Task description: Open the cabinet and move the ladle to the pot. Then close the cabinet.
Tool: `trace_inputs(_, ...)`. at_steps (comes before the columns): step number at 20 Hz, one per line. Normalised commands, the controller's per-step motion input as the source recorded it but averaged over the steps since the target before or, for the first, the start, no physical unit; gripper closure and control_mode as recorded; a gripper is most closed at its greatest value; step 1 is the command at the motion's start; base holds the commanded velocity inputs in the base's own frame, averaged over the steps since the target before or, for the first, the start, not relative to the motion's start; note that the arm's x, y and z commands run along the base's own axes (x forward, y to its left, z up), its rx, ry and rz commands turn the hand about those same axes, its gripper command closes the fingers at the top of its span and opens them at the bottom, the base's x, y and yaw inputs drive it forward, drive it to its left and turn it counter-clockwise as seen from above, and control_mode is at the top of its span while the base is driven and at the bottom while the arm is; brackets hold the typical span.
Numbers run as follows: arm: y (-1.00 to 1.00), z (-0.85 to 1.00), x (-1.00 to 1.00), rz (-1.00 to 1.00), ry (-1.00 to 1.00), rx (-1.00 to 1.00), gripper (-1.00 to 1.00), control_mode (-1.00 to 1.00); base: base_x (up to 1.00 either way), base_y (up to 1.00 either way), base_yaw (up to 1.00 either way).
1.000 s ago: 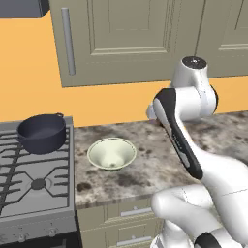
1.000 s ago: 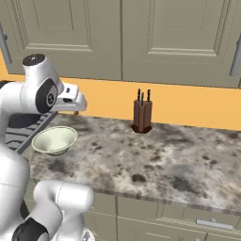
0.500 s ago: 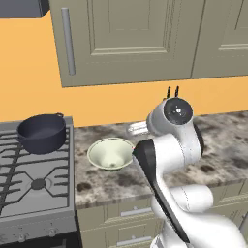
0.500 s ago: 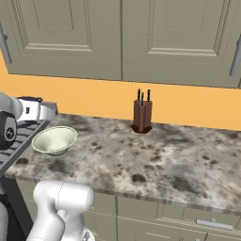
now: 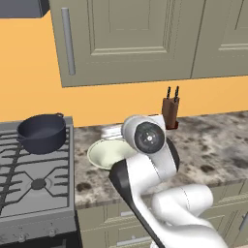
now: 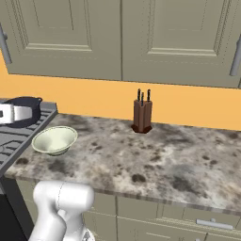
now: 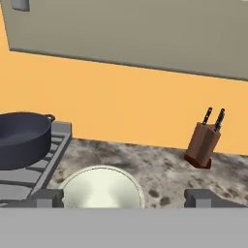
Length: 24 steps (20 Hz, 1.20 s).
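Your cabinet hung shut on the orange wall above the counter, its wide panelled door flush and its long vertical grey bar handle near the door's left edge in the left base view. A second door of the same grey-beige ran along the wall to the right. The ladle could not be seen anywhere in the open, so you could not tell where it lay.

Below, the speckled stone counter stretched from the stove to the right. Your arm was folded low in front of the counter, its round joint just in front of the bowl in the left base view.

The pot sat on the stove's back burner, upright, near the stove's right edge and well apart from the cabinet handle above it. From the hand camera it stood at the left, with the bowl to its right.

The pale cream bowl rested on the counter just beside the stove. The brown knife block stood against the wall, well to the right of the bowl.

Your gripper had its fingertips spread wide, one at each side of the bowl in the hand view, holding nothing.
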Motion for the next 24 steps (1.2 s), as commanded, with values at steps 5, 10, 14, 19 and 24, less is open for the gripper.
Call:
trace_inputs(5,0.58,0.3,0.0,0.0,0.0,0.0,-1.0,-1.0,0.0,0.0,0.0)
trace_inputs(10,0.46,0.35,0.0,0.0,0.0,0.0,-1.0,-1.0,0.0,0.0,0.0)
trace_inputs(14,0.43,0.29,0.0,0.0,-0.08,0.0,-1.0,-1.0,0.0,0.0,0.0)
trace_inputs(19,0.36,0.18,0.01,0.0,-0.25,0.0,-1.0,-1.0,0.0,0.0,0.0)
trace_inputs(24,0.27,0.19,0.12,0.0,-0.21,0.0,-1.0,-1.0,0.0,0.0,0.0)
